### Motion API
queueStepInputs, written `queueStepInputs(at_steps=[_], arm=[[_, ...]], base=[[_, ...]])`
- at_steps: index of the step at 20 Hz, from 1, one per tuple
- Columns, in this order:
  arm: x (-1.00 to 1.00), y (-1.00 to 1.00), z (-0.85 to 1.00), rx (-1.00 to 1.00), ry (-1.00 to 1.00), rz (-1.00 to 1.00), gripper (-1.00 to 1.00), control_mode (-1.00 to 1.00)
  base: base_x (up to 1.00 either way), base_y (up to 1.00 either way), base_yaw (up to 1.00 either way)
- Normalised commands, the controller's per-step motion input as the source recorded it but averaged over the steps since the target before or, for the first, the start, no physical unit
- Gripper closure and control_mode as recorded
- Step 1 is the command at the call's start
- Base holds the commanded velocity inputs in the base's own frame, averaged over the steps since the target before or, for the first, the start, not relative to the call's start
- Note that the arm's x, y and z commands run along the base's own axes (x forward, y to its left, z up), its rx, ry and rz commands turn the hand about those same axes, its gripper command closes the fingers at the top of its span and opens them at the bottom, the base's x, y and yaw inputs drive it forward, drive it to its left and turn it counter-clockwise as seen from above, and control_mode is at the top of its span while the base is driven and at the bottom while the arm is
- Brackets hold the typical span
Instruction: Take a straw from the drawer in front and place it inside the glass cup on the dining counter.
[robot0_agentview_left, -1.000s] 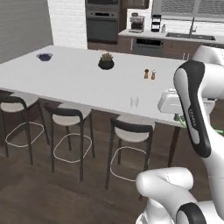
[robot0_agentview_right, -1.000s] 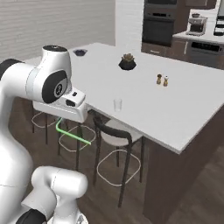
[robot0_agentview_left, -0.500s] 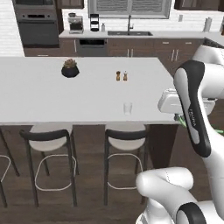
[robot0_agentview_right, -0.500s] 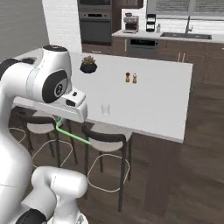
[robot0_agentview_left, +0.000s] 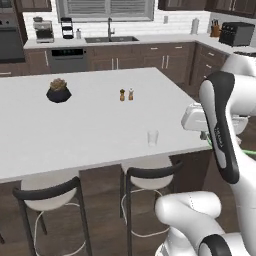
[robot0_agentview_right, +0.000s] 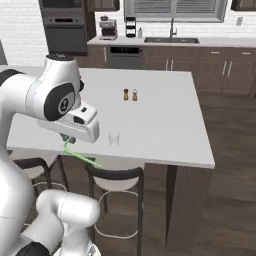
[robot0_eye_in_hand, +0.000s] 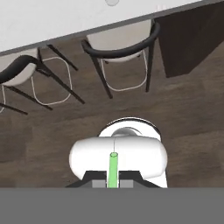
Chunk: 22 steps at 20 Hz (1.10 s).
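Jaws pinch the straw (robot0_eye_in_hand: 113, 169) betw. the two dark tips of the gripper (robot0_eye_in_hand: 113, 184) at the bottom of the hand view; straw sticks straight out from them, light green, open end visible. In the right base view the straw (robot0_agentview_right: 82, 157) slants down & away from the hand, held below the counter (robot0_agentview_right: 165, 130) edge, off its near side. In the left base view just a short green bit (robot0_agentview_left: 247, 152) shows beside the arm, at the right edge.

Glass cup (robot0_agentview_left: 152, 138) stands upright on the counter (robot0_agentview_left: 90, 125) near its front edge, well apart from the straw; same cup (robot0_agentview_right: 114, 138) just beside the hand in the right base view. Cup's bottom peeks at the top of the hand view (robot0_eye_in_hand: 112, 1).

Salt & pepper shakers (robot0_agentview_left: 126, 94) stand side by side mid-counter, behind the cup. Small dark plant pot (robot0_agentview_left: 59, 91) further left. Stools (robot0_agentview_left: 148, 187) tucked under the counter's near edge; two stools (robot0_eye_in_hand: 121, 57) also in hand view.
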Motion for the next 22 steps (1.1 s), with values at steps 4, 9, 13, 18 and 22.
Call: queueStepInputs(at_steps=[4, 9, 13, 18, 22], arm=[[0.0, 0.0, 0.0, 0.0, 0.0, 0.0, 1.0, 1.0], [0.0, 0.0, 0.0, 0.0, 0.0, 0.0, 1.0, 1.0], [0.0, 0.0, 0.0, 0.0, 0.0, 0.0, 1.0, 1.0], [0.08, 0.01, 0.66, 0.16, -0.05, 0.1, 1.0, -1.0], [0.0, 0.0, 0.99, 0.33, -0.14, 0.1, 1.0, -1.0]], base=[[1.0, 0.12, -0.04], [1.0, 0.08, 0.05], [0.89, 0.18, 0.16], [0.1, 0.03, 0.03], [0.0, 0.0, 0.0]])
